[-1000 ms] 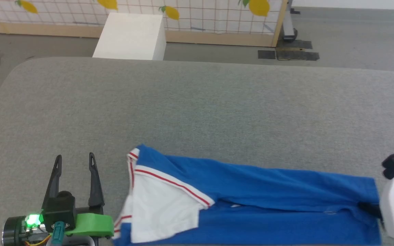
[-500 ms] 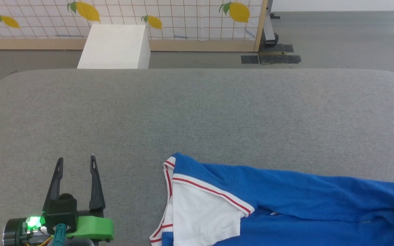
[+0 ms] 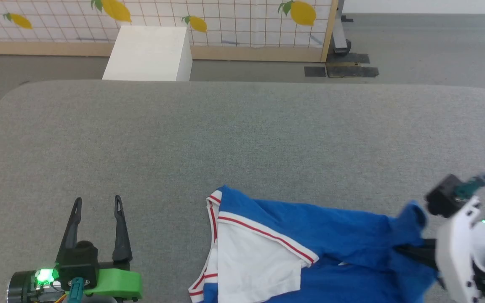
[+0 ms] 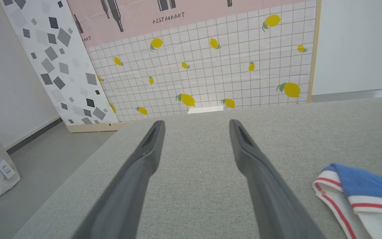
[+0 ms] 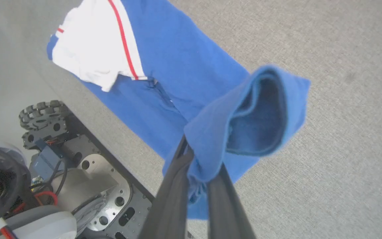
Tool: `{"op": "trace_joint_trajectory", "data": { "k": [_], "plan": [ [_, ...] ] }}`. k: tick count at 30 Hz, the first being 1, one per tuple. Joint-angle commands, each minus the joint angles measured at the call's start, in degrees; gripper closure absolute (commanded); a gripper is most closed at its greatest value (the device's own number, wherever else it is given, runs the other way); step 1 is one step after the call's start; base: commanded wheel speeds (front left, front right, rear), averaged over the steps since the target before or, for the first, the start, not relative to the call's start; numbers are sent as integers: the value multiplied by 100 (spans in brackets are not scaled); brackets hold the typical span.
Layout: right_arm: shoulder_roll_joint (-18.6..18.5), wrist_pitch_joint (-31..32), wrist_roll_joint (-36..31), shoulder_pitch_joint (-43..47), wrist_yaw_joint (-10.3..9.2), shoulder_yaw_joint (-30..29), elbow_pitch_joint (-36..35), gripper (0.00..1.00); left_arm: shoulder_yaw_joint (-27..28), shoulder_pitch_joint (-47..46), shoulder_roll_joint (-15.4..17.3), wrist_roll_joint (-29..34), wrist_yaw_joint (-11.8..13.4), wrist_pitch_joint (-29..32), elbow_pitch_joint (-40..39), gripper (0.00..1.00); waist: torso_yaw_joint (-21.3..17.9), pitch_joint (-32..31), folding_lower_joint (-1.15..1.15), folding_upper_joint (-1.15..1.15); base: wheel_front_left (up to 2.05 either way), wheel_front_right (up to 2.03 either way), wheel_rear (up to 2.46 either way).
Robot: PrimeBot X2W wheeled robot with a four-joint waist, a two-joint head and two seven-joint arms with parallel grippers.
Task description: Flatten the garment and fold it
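Head view: the garment [image 3: 310, 235] lies on the grey table [image 3: 225, 134] near its front edge, right of centre. Its white sleeve [image 3: 259, 261] with red-striped trim is turned over the blue body at the left end. Half a second ago the blue cloth ran flat and long out past the right edge of this view. Now its right end stands up in a bunched peak, and the right gripper [image 3: 402, 249] has come into view there, clamped on that end. The left gripper [image 3: 97, 199] sits low at the left with its fingers spread wide and nothing between them, well apart from the shirt.

Left wrist view: the left gripper [image 4: 196, 122] points along bare table [image 4: 194, 172], jaws wide and empty. The collar end of the garment [image 4: 363, 179] rests flat off to the right.

Right wrist view: the right gripper [image 5: 199, 159] is pinched tight on a doubled blue hem corner, which hangs raised above the table while the rest of the garment [image 5: 177, 66] trails down to the surface.

Judging from this, the right gripper is lifting the right end and carrying it leftward over the body, so the shirt is being folded. Folding is the step in hand, and the empty left hand stays idle
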Motion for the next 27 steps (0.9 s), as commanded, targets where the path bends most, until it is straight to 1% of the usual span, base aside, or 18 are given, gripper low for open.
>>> {"op": "trace_joint_trajectory", "data": {
  "k": [1, 6, 11, 16, 18, 22, 25, 27],
  "plan": [
    [179, 66, -19, -228, -9, 102, -112, 100, -11, -37, -23, 47, -18, -26, -16, 0, 67, 97, 0, 0, 0, 0, 0],
    [733, 356, -98, -1016, -9, 752, -242, 100, 1, -187, -27, 49, -21, -26, -33, 0, 171, 282, 0, 0, 0, 0, 0],
    [1401, 385, -156, -1891, -9, 1478, 142, 100, -18, -359, -51, 50, -47, -26, -30, 0, 304, 491, 0, 0, 0, 0, 0],
    [1961, 384, -118, -2493, -9, 2237, 901, 100, -64, -500, -91, 64, -63, -26, -22, 0, 418, 653, 0, 0, 0, 0, 0],
    [2180, 363, -126, -2702, -9, 2596, 1325, 100, -102, -562, -121, 79, -55, -26, -26, 0, 483, 726, 0, 0, 0, 0, 0],
    [2580, 144, -117, -2945, -9, 3040, 2163, 100, -145, -668, -151, 76, -58, -26, -8, 0, 571, 844, 0, 0, 0, 0, 0],
    [2865, -92, 17, -3038, -9, 3240, 2713, 100, -181, -743, -174, 79, -60, -26, -1, 0, 629, 945, 0, 0, 0, 0, 0],
    [2970, -215, 36, -3095, -9, 3381, 2977, 100, -192, -774, -184, 78, -55, -26, 5, 0, 642, 984, 0, 0, 0, 0, 0]
  ]
}}
